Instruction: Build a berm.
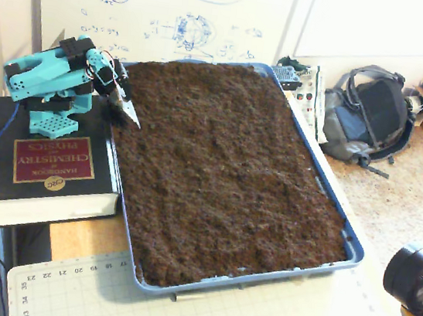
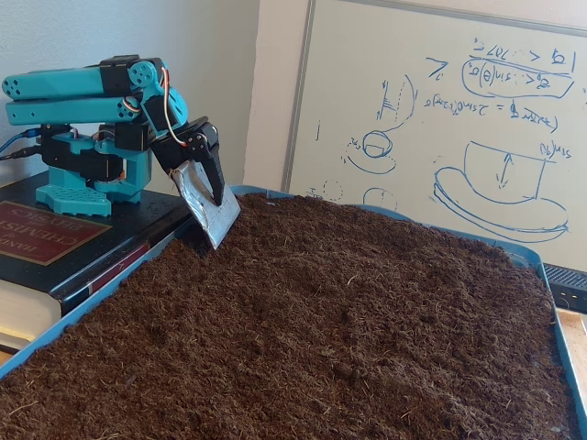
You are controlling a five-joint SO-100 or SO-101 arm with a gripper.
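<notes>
Brown soil (image 1: pixel 226 168) fills the blue tray (image 1: pixel 351 250); at its corner, the claw (image 2: pixel 213 220) grips a metal blade (image 2: pixel 206 209).

Dark loose soil (image 1: pixel 226 168), level, no berm

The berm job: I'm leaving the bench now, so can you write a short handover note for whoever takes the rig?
Gripper: folded back at the tray's corner by the arm's base, carrying a flat metal blade; its tip sits at the soil surface. The jaws are shut on the blade.
Arm base stands on a book beside the tray.
Soil: fills the tray, roughly level in both fixed views.
Done: nothing visible; no ridge, no grooves.
Left: the whole berm, pushing soil into one long raised mound.
</notes>
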